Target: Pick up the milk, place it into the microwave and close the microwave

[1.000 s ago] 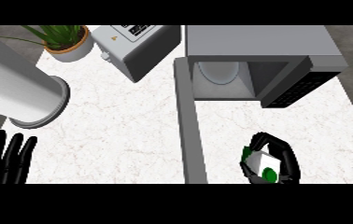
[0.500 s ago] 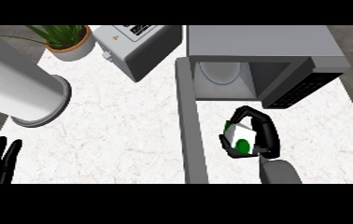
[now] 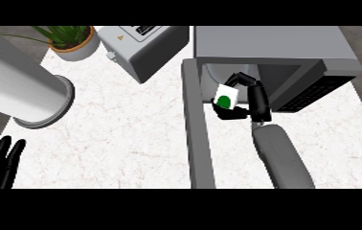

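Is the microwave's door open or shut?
Open: the door juts out from the microwave, and the right hand holds milk at the opening.

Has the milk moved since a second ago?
Yes. The milk, in the right hand, has gone up-view and leftward, to the microwave opening.
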Robot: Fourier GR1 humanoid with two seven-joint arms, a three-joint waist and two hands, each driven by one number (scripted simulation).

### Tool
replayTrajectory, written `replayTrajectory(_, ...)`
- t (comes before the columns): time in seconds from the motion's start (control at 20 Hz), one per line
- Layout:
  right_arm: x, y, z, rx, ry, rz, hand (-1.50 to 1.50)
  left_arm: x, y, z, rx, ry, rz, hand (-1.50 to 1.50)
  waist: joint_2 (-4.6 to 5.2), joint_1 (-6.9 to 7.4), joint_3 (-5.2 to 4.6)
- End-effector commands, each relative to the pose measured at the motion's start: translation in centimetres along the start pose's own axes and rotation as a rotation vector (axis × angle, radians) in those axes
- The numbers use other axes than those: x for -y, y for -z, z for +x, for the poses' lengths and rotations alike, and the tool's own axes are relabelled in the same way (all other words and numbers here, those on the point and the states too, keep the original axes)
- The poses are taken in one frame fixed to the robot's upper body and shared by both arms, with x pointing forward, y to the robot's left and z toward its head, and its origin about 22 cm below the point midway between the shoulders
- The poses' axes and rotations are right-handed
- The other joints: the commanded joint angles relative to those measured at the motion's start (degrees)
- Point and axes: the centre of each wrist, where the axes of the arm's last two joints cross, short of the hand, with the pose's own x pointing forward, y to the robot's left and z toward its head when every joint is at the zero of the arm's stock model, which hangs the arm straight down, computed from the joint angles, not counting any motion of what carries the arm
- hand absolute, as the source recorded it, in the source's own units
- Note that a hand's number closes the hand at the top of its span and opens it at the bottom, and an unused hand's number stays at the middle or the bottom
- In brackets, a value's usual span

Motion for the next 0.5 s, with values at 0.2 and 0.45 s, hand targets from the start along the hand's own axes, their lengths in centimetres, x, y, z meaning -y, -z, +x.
replayTrajectory(0.2, 3.1, 5.7, -1.0, -0.068, -0.134, -0.066, 1.5, -0.3, -0.6, -1.2, 0.0, -0.005, -0.023, -1.5, 0.62, 1.75, 0.08)
replayTrajectory(0.45, 5.3, 8.6, 0.3, -0.073, -0.232, -0.152, 1.5, -0.6, 0.3, -0.7, 0.001, -0.014, -0.029, -1.5, 1.25, 2.57, 0.12)
